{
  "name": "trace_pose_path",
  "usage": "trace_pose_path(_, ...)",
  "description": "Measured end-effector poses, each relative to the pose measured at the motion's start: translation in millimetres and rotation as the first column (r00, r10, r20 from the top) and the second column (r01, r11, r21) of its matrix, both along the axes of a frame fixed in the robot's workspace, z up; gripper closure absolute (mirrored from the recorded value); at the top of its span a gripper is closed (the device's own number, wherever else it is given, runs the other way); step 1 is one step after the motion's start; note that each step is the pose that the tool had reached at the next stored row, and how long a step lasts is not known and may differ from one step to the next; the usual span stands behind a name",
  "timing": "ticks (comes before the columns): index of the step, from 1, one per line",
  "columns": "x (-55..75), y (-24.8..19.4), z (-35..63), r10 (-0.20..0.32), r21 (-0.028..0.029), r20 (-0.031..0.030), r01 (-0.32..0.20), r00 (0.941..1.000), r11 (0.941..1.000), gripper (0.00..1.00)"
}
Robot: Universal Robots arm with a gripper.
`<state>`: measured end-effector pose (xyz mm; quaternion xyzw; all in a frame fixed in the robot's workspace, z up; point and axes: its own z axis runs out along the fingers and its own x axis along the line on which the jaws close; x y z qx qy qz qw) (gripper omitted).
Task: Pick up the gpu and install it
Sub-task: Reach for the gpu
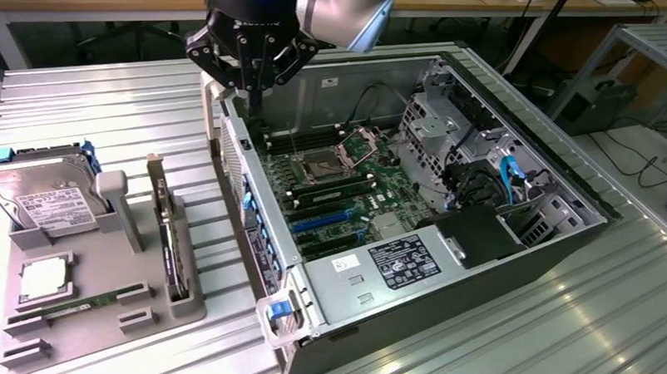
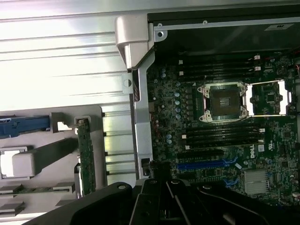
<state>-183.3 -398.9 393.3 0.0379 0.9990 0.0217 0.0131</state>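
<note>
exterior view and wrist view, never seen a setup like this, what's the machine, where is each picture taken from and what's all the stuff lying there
The machine is a robot arm. The exterior view comes from a camera off the arm; the wrist view from one on the arm, looking down. Its fingers are shut, hold nothing visible, and hang over the edge of an open computer case with its motherboard exposed. On the exterior view's left, a grey holder on the metal table carries a hard drive, a memory stick and the gpu, a card standing on edge, untouched.
</note>
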Motion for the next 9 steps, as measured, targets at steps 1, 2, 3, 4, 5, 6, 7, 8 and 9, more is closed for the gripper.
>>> trace_pose_path(1, -0.8, 0.0, 0.0, 0.000, 0.0000, 0.0000, 0.000, 1.0000, 1.0000, 0.89)
trace_pose_path(2, -1.4, 0.0, 0.0, 0.000, 0.0000, 0.0000, 0.000, 1.0000, 1.0000, 0.89)
trace_pose_path(3, -2.1, 0.0, 0.0, 0.000, 0.0000, 0.0000, 0.000, 1.0000, 1.0000, 0.89)
trace_pose_path(4, -3.4, 0.0, 0.0, 0.000, 0.0000, 0.0000, 0.000, 1.0000, 1.0000, 0.89)
trace_pose_path(5, -4.1, 0.0, 0.0, 0.000, 0.0000, 0.0000, 0.000, 1.0000, 1.0000, 0.89)
trace_pose_path(6, -4.8, 0.0, 0.0, 0.000, 0.0000, 0.0000, 0.000, 1.0000, 1.0000, 0.89)
trace_pose_path(7, -5.5, 0.0, 0.0, 0.000, 0.0000, 0.0000, 0.000, 1.0000, 1.0000, 0.89)
trace_pose_path(8, -6.2, 0.0, 0.0, 0.000, 0.0000, 0.0000, 0.000, 1.0000, 1.0000, 0.89)
trace_pose_path(9, -7.0, 0.0, 0.0, 0.000, 0.0000, 0.0000, 0.000, 1.0000, 1.0000, 0.89)
